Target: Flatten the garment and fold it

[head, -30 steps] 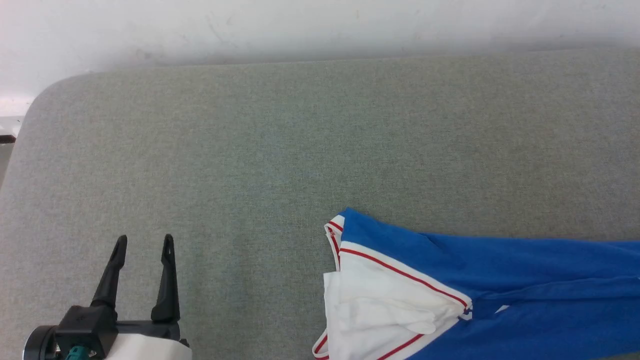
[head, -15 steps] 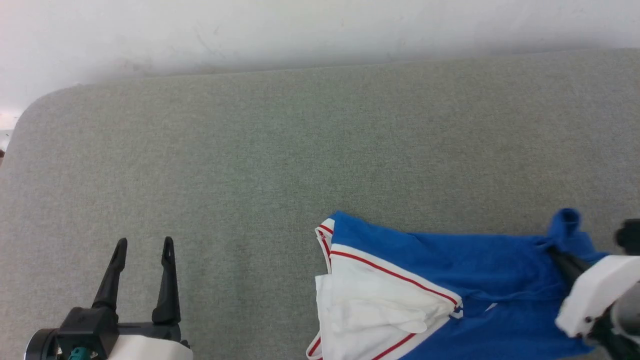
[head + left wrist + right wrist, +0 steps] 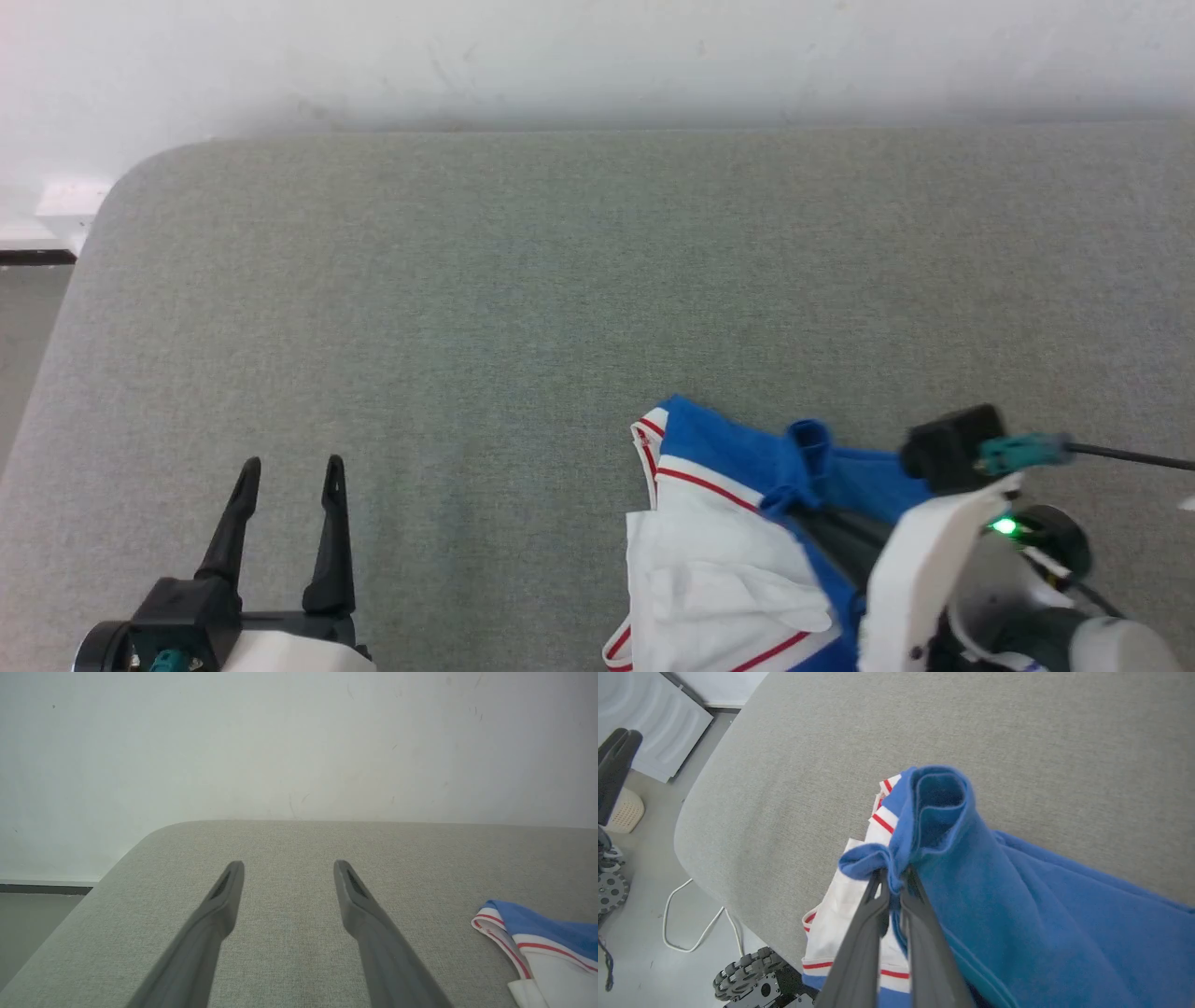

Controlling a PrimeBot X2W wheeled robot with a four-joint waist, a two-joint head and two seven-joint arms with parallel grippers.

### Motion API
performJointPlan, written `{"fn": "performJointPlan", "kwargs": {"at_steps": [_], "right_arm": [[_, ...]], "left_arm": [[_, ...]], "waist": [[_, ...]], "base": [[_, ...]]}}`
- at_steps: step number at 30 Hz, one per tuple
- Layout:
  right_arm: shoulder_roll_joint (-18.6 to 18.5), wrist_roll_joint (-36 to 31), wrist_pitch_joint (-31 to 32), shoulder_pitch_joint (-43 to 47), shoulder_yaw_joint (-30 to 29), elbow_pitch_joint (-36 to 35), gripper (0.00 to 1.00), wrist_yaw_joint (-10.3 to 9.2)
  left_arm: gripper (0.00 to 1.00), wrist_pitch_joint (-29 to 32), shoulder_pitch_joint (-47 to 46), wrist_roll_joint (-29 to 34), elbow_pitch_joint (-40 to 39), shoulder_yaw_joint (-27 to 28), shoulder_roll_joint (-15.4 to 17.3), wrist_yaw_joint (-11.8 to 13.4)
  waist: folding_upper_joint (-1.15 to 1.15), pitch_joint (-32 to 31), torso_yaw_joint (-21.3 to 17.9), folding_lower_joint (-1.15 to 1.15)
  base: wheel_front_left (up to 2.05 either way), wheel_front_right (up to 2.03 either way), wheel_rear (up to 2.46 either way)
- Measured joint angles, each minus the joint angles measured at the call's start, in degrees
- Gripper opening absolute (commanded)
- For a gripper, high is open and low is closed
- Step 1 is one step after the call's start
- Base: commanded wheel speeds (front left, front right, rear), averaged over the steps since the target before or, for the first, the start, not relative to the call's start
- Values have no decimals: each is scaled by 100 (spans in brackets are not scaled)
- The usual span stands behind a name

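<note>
In the head view, the garment (image 3: 724, 569) is lying at the near edge of the grey fabric desk (image 3: 560, 280), right of centre, with a white sleeve edged in red facing up and blue cloth bunching behind it. The right gripper (image 3: 794, 506) is reaching in from the lower right, and its dark fingers are pinching a raised fold of the blue cloth just above the sleeve. The left gripper (image 3: 290, 462) is sitting at the lower left with its fingers spread wide and nothing between them, well apart from the garment and pointing toward the far wall.

In the left wrist view, the left gripper (image 3: 288, 864) is showing both fingers parted over bare desk (image 3: 289, 840). The garment (image 3: 542, 931) is lying off to the right of them, with its striped white edge and a blue patch showing, clear of either finger. A pale wall (image 3: 299, 742) is standing behind the desk's rounded corner.

In the right wrist view, the right gripper (image 3: 895, 875) is squeezing its fingers nearly together on a bunched blue fold of the garment (image 3: 1017, 905). Beyond the fingertips the blue cloth is curling into an open loop, and the white sleeve with red stripes is lying to the left, under the fingers. The rest of the blue cloth is spreading to the right across the desk (image 3: 1017, 742). Below the desk's corner, a white cable (image 3: 691, 938) is lying on the floor beside a dark wheel (image 3: 747, 970).
</note>
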Motion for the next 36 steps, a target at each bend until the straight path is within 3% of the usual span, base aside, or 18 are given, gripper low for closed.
{"fn": "performJointPlan", "kwargs": {"at_steps": [8, 21, 22, 24, 25, 26, 31, 36], "right_arm": [[60, -9, 62, -403, 849, 365, 0, 0], [286, -589, -539, -908, 1054, 2429, 0, 0], [307, -628, -569, -948, 1061, 2546, 8, 0], [335, -691, -573, -1031, 1077, 2767, 41, 0], [339, -697, -575, -1059, 1091, 2835, 64, 0], [344, -690, -594, -1081, 1107, 2865, 100, 0], [388, -447, -737, -1198, 1005, 2633, 100, 0], [393, -214, -842, -1174, 354, 1855, 100, 0]], "left_arm": [[100, 0, -40, -12, 112, -76, -34, -56], [100, 0, -152, -65, 319, -234, -127, -151], [100, 0, -158, -70, 331, -236, -132, -151], [100, 0, -190, -71, 360, -246, -151, -151], [100, 0, -207, -81, 368, -247, -164, -152], [100, 0, -211, -100, 372, -249, -172, -152], [100, 0, -210, -110, 404, -246, -194, -152], [100, 0, -203, -113, 408, -213, -197, -149]], "waist": [[0, -46, 217, 0], [0, -110, 512, 0], [0, -115, 524, 0], [0, -128, 540, 0], [0, -137, 544, 0], [0, -146, 544, 0], [0, -174, 471, 0], [0, -197, 339, 0]], "base": [[0, 0, 0], [0, 0, 0], [0, 0, 0], [0, 0, 0], [0, 0, 0], [0, 0, 0], [0, 0, 0], [0, 0, 0]]}}
